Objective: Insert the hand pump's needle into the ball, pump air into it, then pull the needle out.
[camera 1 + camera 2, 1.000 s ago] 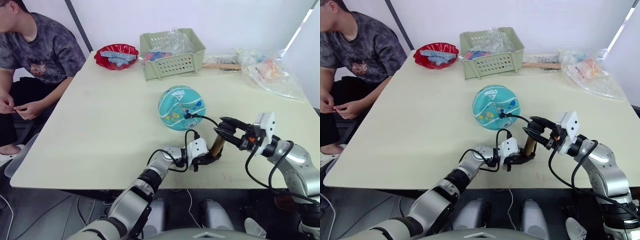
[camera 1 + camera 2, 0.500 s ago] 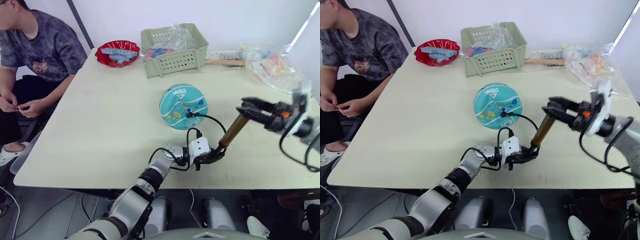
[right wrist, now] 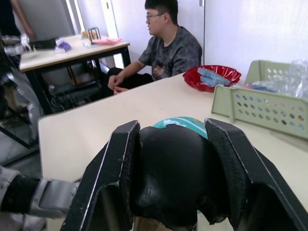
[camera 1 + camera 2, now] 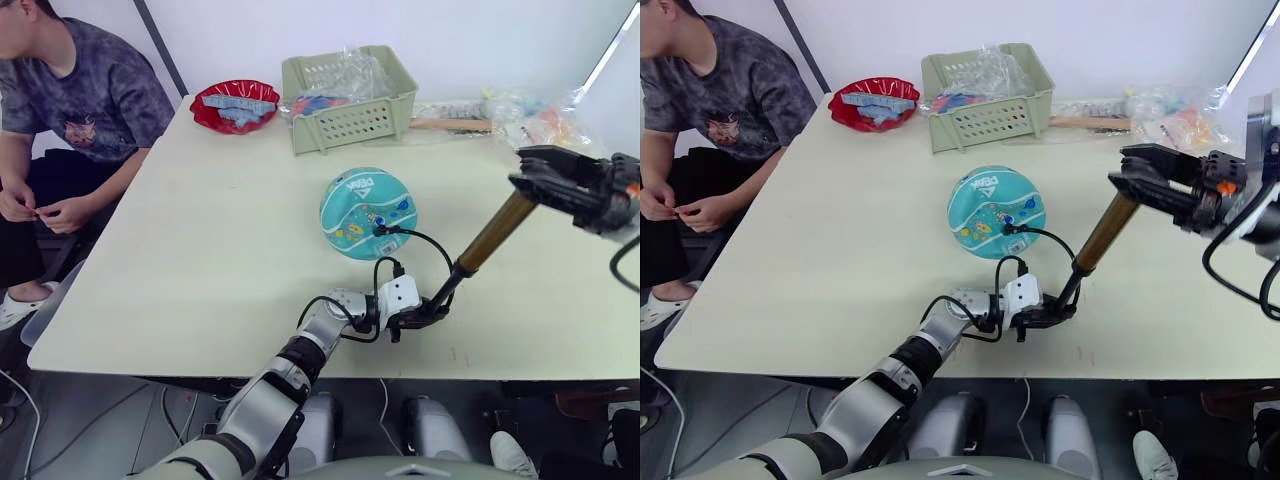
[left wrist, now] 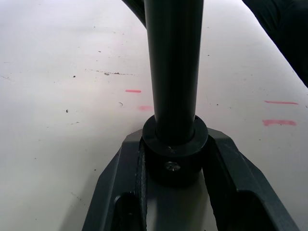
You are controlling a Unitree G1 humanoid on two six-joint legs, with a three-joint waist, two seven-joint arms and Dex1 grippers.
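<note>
- Head views: ball (image 4: 368,213) mid-table, needle (image 4: 380,231) seated; hand pump (image 4: 490,240) slanted.
- Left wrist: left gripper (image 5: 174,159) clamps pump base.
- Right wrist: right gripper (image 3: 168,178) grips handle; sideways pull risks bending needle.

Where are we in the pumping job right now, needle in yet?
Done: the needle looks seated in the ball, with the hose looping back to the hand pump. In hand: the left gripper clamps the pump's base at the table, the right gripper grips the handle, the rod drawn out, mid pump stroke. Left: finish pumping, then pull the needle out.
</note>
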